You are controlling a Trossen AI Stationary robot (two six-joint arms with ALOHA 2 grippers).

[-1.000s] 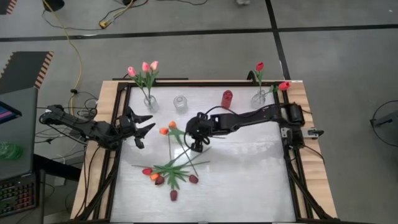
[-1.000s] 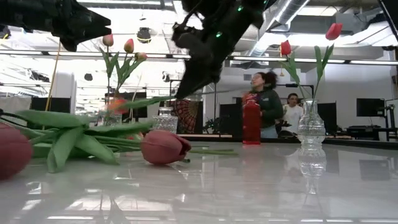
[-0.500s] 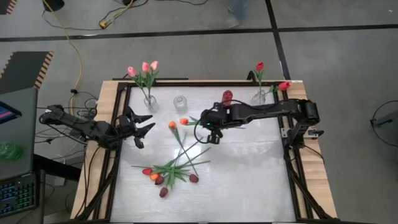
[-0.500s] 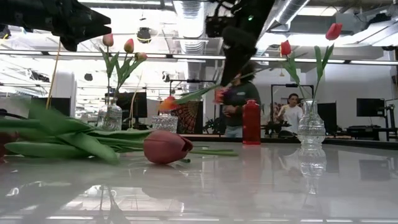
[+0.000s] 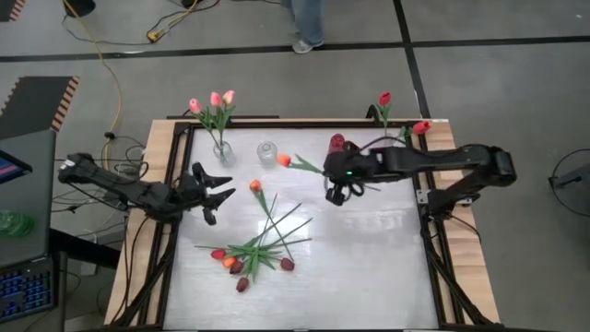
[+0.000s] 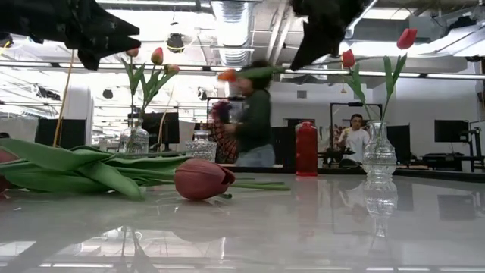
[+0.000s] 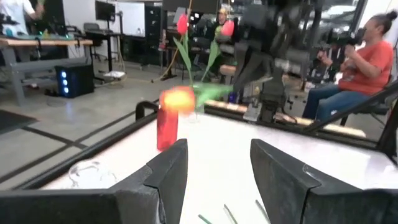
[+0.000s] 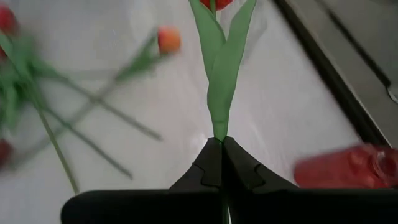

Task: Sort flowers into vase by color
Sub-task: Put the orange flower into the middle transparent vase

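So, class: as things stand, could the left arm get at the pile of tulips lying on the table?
Probably yes. The left gripper is open and holds nothing, and the pile of tulips lies close beside it with nothing between; the right gripper is busy elsewhere, holding an orange tulip.

**Right arm stretched in and clamped, left arm waiting spread**

The right arm reaches in from the table's right edge, its links nearly level, elbow raised at the far right and forearm running leftward toward the middle of the far half. Its right gripper (image 5: pixel 337 191) is pinched tight — in the right wrist view the two dark fingers (image 8: pixel 214 163) meet with a green stem between them. The left arm lies low along the left edge, and the left gripper (image 5: pixel 214 190) points rightward — fingers (image 7: pixel 166 173) spread partway apart, holding nothing.
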